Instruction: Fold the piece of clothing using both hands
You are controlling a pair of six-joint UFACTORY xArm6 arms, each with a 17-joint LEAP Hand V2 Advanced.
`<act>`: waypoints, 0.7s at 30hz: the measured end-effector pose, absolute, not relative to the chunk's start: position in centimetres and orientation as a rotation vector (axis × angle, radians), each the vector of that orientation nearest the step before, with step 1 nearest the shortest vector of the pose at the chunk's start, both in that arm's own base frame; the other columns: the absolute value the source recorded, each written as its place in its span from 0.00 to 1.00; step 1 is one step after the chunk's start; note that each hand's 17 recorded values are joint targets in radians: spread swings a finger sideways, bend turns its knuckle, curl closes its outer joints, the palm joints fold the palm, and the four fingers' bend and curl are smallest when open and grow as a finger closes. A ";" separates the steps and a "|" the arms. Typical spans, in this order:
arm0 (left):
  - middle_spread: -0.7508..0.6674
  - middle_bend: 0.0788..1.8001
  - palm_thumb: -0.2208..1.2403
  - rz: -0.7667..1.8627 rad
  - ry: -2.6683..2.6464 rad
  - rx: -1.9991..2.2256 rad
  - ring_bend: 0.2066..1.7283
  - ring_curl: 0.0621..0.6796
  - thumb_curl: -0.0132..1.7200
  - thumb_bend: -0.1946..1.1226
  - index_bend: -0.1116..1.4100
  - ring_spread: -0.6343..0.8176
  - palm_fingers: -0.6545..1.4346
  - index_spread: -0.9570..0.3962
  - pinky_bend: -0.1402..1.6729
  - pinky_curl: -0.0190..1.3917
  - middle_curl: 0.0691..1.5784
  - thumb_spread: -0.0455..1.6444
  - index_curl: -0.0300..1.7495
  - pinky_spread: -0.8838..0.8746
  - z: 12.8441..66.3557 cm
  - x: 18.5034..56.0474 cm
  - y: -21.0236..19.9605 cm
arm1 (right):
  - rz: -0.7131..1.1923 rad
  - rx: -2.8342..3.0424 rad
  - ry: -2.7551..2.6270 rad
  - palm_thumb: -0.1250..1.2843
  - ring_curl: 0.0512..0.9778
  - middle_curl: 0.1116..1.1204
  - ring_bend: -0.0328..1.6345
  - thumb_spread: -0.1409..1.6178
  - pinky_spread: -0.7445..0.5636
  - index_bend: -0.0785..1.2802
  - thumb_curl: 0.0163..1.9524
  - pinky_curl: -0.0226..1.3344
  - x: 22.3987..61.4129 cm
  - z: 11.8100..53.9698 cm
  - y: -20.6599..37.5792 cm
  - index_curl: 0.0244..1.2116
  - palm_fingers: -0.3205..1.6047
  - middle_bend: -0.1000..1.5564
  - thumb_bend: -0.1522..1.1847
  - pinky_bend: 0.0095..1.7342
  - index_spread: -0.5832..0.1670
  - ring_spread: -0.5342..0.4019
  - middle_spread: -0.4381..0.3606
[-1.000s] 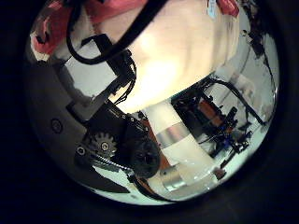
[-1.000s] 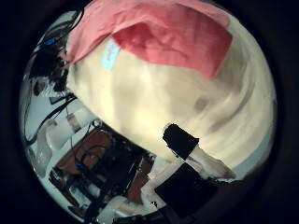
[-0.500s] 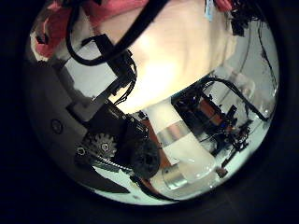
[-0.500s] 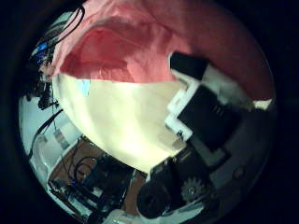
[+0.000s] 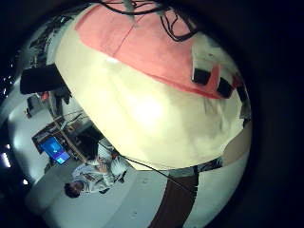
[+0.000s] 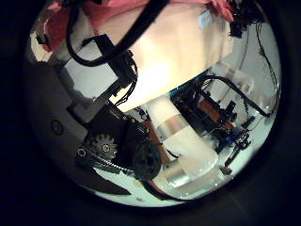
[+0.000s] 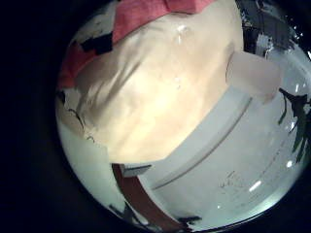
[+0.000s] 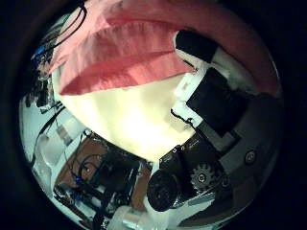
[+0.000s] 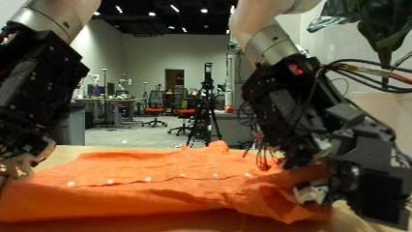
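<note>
Spread wide on the pale surface (image 5: 152, 114): orange piece of clothing (image 9: 155, 188), lying flat with a raised fold near the right hand (image 9: 329, 145). Lowered onto that folded edge, right hand with fingers (image 8: 197, 48) bent down against the cloth; cannot tell whether cloth is actually pinched. At the other end of the garment, left hand (image 9: 32, 87) low beside the cloth edge, fingertips out of sight in the outside view; cannot tell how far open or whether holding anything. In the left palm views, cloth close by at the far edge of the surface.
</note>
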State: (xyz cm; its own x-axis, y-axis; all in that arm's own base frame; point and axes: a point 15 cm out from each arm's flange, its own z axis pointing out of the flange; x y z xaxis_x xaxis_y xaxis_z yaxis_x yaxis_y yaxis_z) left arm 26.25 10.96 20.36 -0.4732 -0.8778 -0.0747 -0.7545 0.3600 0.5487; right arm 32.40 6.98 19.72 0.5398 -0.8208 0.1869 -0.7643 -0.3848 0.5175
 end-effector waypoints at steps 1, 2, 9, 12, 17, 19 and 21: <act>0.16 0.57 0.69 -0.778 -2.385 1.454 0.45 0.61 0.52 0.14 0.30 0.05 0.87 0.23 0.58 0.32 0.31 0.65 0.45 0.06 20.6 25.9 11.0 | -0.138 2.220 -1.280 0.85 0.63 0.64 0.76 0.73 0.32 0.80 0.25 0.53 31.9 20.7 6.7 0.54 0.78 0.77 0.14 0.69 0.39 0.32 0.39; 0.16 0.57 0.69 -0.780 -2.378 1.441 0.45 0.61 0.52 0.14 0.30 0.05 0.87 0.23 0.58 0.32 0.31 0.65 0.45 0.06 20.8 25.6 10.9 | -0.140 2.217 -1.283 0.85 0.64 0.64 0.77 0.74 0.33 0.81 0.25 0.54 31.4 21.5 6.6 0.55 0.77 0.78 0.14 0.70 0.39 0.32 0.39; 0.16 0.57 0.68 -0.768 -2.380 1.415 0.45 0.61 0.52 0.14 0.29 0.05 0.88 0.23 0.58 0.32 0.31 0.65 0.45 0.06 26.2 24.4 11.0 | -0.144 2.246 -1.326 0.85 0.68 0.65 0.79 0.77 0.36 0.83 0.26 0.58 28.6 27.2 6.1 0.60 0.74 0.81 0.12 0.71 0.42 0.33 0.40; 0.16 0.57 0.67 -0.757 -2.389 1.423 0.45 0.61 0.52 0.14 0.29 0.05 0.88 0.23 0.58 0.33 0.31 0.65 0.46 0.06 28.7 24.7 11.0 | -0.117 2.279 -1.346 0.85 0.69 0.65 0.80 0.78 0.36 0.83 0.27 0.59 28.3 29.2 6.2 0.61 0.73 0.81 0.11 0.71 0.42 0.33 0.40; 0.16 0.57 0.67 -0.727 -2.429 1.453 0.45 0.61 0.53 0.14 0.29 0.05 0.88 0.22 0.58 0.33 0.31 0.65 0.46 0.07 32.4 26.5 11.2 | -0.040 2.345 -1.416 0.85 0.70 0.65 0.80 0.79 0.36 0.83 0.27 0.61 30.5 34.4 7.1 0.63 0.73 0.82 0.11 0.71 0.42 0.32 0.40; 0.16 0.57 0.67 -0.715 -2.449 1.472 0.45 0.61 0.53 0.14 0.28 0.05 0.88 0.22 0.58 0.33 0.31 0.66 0.46 0.07 33.4 27.8 11.3 | -0.016 2.362 -1.439 0.86 0.71 0.65 0.80 0.79 0.37 0.83 0.28 0.62 31.7 35.6 7.5 0.64 0.73 0.83 0.11 0.71 0.42 0.33 0.40; 0.16 0.57 0.67 -0.706 -2.461 1.489 0.45 0.62 0.53 0.14 0.28 0.05 0.88 0.22 0.58 0.33 0.31 0.66 0.46 0.07 34.2 29.3 11.5 | 0.015 2.383 -1.472 0.87 0.72 0.65 0.81 0.79 0.37 0.83 0.28 0.63 33.5 37.1 8.0 0.64 0.72 0.83 0.11 0.71 0.41 0.33 0.40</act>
